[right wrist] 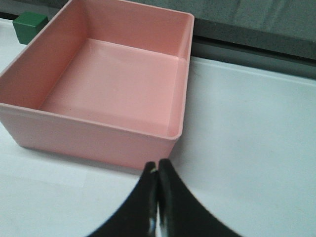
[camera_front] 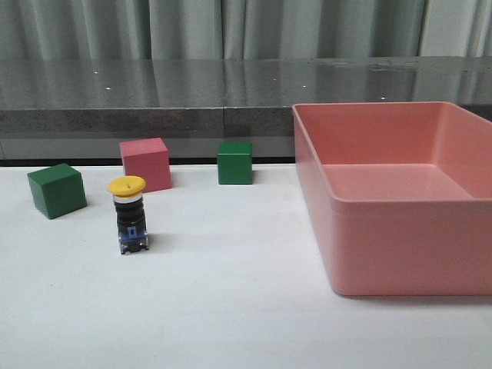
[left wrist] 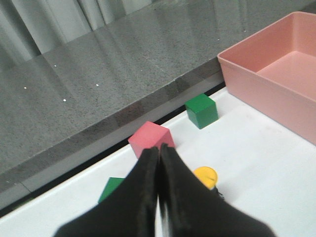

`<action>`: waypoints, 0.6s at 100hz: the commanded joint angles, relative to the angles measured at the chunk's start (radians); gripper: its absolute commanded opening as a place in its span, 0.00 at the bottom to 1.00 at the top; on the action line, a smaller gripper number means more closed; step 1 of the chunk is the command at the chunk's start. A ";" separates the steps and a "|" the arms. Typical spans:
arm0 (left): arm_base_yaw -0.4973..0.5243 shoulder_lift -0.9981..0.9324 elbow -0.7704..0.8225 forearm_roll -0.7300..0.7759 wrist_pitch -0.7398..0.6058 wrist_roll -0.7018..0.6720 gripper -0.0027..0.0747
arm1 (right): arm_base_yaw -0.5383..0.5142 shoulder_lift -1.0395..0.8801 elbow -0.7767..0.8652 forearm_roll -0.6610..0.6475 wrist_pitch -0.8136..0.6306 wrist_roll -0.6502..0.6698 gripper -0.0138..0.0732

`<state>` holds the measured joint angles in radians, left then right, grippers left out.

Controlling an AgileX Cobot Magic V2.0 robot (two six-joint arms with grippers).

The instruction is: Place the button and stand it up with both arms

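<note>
The button (camera_front: 129, 216) stands upright on the white table, yellow cap up, black body, blue and clear base, left of centre. In the left wrist view its yellow cap (left wrist: 205, 176) shows just beside my fingers. My left gripper (left wrist: 159, 148) is shut and empty, raised above the table near the button. My right gripper (right wrist: 157, 163) is shut and empty, above the table near the near right corner of the pink bin (right wrist: 173, 133). Neither arm shows in the front view.
A pink cube (camera_front: 145, 164) stands behind the button, a green cube (camera_front: 56, 189) to its left, another green cube (camera_front: 234, 162) further right. A large empty pink bin (camera_front: 400, 261) fills the right side. A grey ledge and curtains lie behind the table.
</note>
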<state>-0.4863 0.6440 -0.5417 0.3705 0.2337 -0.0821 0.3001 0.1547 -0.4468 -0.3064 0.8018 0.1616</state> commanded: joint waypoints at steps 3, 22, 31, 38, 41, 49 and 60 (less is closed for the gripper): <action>0.003 -0.069 0.059 -0.067 -0.112 -0.013 0.01 | -0.008 0.012 -0.022 -0.016 -0.066 0.002 0.09; 0.003 -0.118 0.128 -0.121 -0.113 -0.013 0.01 | -0.008 0.012 -0.022 -0.016 -0.066 0.002 0.09; 0.003 -0.118 0.127 -0.155 -0.098 -0.013 0.01 | -0.008 0.012 -0.022 -0.016 -0.066 0.002 0.09; 0.003 -0.118 0.128 -0.181 -0.082 -0.013 0.01 | -0.008 0.012 -0.022 -0.016 -0.066 0.002 0.09; 0.003 -0.118 0.128 -0.181 -0.080 -0.013 0.01 | -0.008 0.012 -0.022 -0.016 -0.066 0.002 0.09; 0.003 -0.118 0.128 -0.179 -0.082 -0.013 0.01 | -0.008 0.012 -0.022 -0.016 -0.066 0.002 0.09; 0.003 -0.118 0.128 -0.179 -0.090 -0.013 0.01 | -0.008 0.012 -0.022 -0.016 -0.066 0.002 0.09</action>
<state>-0.4863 0.5253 -0.3862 0.2018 0.2196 -0.0845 0.3001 0.1547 -0.4468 -0.3064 0.8018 0.1616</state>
